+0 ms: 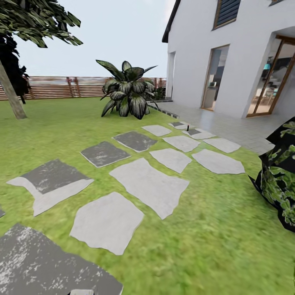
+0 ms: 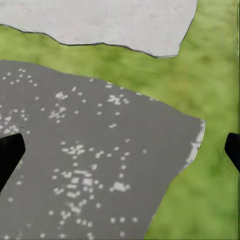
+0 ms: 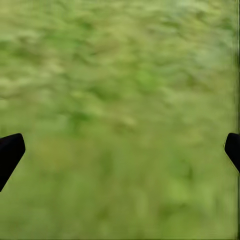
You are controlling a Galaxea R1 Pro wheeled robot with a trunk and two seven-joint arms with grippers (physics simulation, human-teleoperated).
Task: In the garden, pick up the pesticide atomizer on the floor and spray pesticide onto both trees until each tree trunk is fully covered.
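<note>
Here both arms' jaws stand spread wide, empty, over paving stone (image 2: 100, 165) and grass (image 3: 120, 100).

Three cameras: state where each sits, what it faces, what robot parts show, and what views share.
Head view: on the robot's head, facing forward and down over the lawn, stepping stones, tree trunk, fence and house.
Left wrist view: by the left gripper, facing down at a dark stone; black fingertips spread wide.
Right wrist view: by the right gripper, facing grass; fingertips spread.
Shared: grass in all three; stones in head and left wrist.
</note>
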